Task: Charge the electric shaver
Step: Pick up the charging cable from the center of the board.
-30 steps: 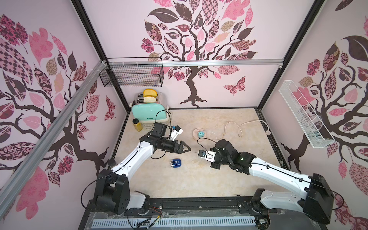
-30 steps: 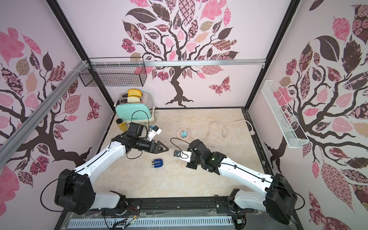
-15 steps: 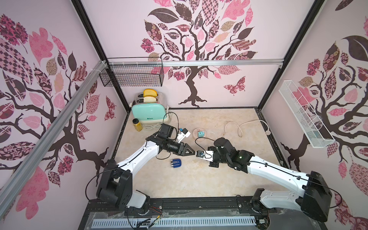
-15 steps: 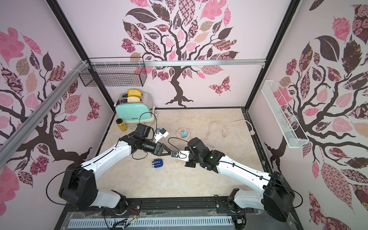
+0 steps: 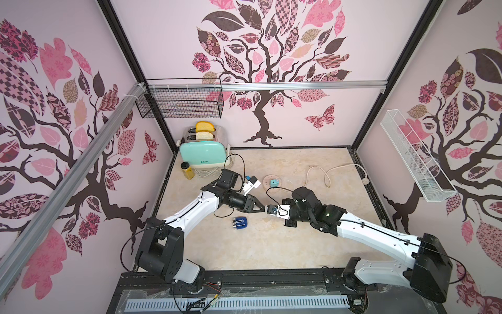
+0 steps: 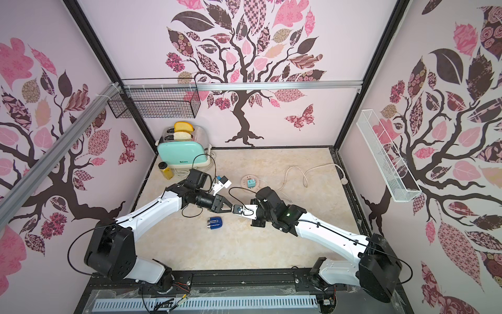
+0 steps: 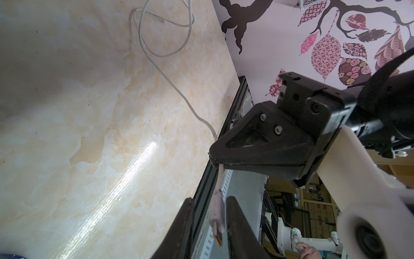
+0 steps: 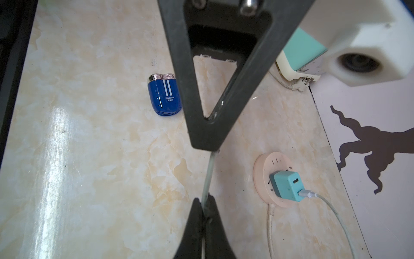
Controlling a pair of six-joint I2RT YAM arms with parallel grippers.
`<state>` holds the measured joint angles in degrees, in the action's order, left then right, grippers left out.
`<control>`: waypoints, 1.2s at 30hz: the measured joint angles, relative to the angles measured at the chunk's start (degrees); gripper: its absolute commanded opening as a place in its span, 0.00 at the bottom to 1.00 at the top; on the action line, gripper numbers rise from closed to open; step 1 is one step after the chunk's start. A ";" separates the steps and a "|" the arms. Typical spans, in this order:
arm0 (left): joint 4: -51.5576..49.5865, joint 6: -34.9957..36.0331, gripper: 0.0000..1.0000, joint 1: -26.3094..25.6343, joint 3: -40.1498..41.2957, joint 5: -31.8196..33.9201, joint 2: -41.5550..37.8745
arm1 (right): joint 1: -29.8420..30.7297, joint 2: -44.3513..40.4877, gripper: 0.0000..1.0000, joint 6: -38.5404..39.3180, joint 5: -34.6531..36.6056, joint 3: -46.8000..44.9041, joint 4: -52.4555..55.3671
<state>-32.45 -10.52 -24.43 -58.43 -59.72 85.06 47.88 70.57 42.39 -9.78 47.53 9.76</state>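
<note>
The left gripper (image 7: 210,199) now sits just behind the shaver (image 5: 240,223), meeting the right gripper (image 8: 204,200). Its jaws are much closer together, around the plug (image 7: 218,215) on the cable (image 8: 207,175).

The pale marbled tabletop (image 5: 271,244) carries a mint-green toaster (image 5: 202,157) in its far left corner. A small yellow jar (image 5: 187,170) stands just beside the toaster's near left end. The electric shaver (image 5: 240,223) lies flat by itself near the middle, well apart from the round pale-pink socket hub (image 5: 267,178) farther back. A pale cord (image 5: 327,180) lies in loose loops between the hub and the right edge, though which device it belongs to is hard to tell from the top views.
</note>
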 measured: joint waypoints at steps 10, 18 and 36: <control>-0.11 0.28 0.14 0.00 -1.68 -1.14 0.15 | 0.00 0.02 0.00 0.09 -0.04 0.00 -0.15; -0.42 1.62 0.00 0.09 -1.81 -1.64 1.07 | 0.00 0.02 0.01 0.07 0.17 -0.24 -0.33; -1.11 1.95 0.00 0.04 -2.25 -3.19 1.07 | -3.32 -6.19 0.37 -20.44 -9.16 -17.66 -34.95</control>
<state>-33.56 -8.58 -24.38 -60.69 -62.92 86.13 44.56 64.38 21.96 -18.94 29.87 -25.19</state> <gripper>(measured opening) 0.057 0.405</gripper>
